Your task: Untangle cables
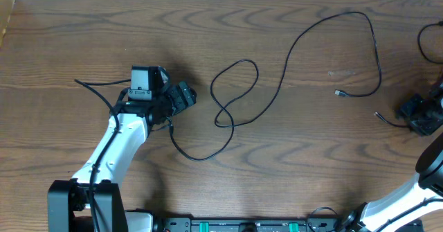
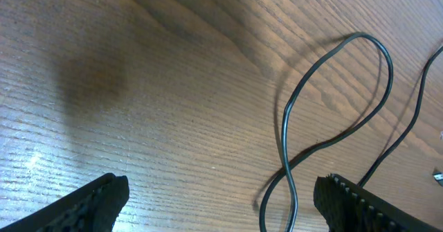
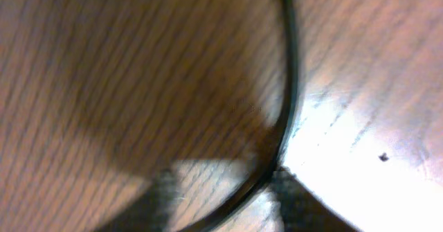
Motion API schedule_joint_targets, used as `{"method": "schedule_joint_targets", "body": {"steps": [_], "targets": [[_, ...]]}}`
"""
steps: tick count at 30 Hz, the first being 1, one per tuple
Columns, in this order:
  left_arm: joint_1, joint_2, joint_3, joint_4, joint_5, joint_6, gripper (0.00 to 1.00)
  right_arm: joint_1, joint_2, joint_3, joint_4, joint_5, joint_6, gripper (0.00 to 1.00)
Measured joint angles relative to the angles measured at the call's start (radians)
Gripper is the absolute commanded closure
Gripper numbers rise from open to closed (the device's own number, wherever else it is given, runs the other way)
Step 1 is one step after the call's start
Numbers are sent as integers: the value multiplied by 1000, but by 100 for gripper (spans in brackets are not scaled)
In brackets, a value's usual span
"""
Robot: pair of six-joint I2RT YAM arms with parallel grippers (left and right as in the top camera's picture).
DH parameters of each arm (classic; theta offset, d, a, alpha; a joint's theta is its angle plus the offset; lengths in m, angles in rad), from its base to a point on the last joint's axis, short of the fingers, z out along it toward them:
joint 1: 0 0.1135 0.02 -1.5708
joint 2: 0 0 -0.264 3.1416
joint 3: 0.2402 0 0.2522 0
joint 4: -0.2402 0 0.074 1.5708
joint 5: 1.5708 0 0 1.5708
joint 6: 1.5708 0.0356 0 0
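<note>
A brown wood-grain table (image 1: 83,38) fills the overhead view. We see the white left arm (image 1: 114,145) reaching up from the near edge on the left. Only part of the right arm (image 1: 415,183) shows at the lower right corner.

A long black cable (image 1: 291,48) lies across the middle of the table. It curls into a crossed loop (image 1: 235,86) near the centre, sweeps up toward the far edge, and drops back to a small plug (image 1: 339,93) lying free on the wood. Its other end trails down and left, toward the left arm. A short black cable (image 1: 387,122) lies well to the right, with its tip (image 1: 377,113) near that plug but apart from it. A further dark cord (image 1: 423,41) curves at the right edge, and we cannot tell where it ends.

The left gripper (image 1: 181,99) sits just left of the loop, not touching it. Its wrist camera shows its fingers (image 2: 97,204) spread wide with nothing between them, and the loop lies on the wood ahead.

The right gripper (image 1: 414,113) is at the short cable's right end. In its blurred wrist view the cable runs between the fingers (image 3: 304,204), which stand apart, with wood showing on one side of the cord.
</note>
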Motion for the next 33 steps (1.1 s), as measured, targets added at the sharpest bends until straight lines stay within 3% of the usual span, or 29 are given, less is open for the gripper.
{"method": "schedule_joint_targets", "body": {"steps": [3,13,22,33], "targets": [[0,0,0,0,0,0,10,0,-7,-13,32,12,6,99],[0,0,0,0,0,0,9,0,-11,-31,133,18,64,99],[0,0,0,0,0,0,9,-2,-5,-25,178,-119,89,99],[0,0,0,0,0,0,9,-2,25,151,187,-291,138,99]]}}
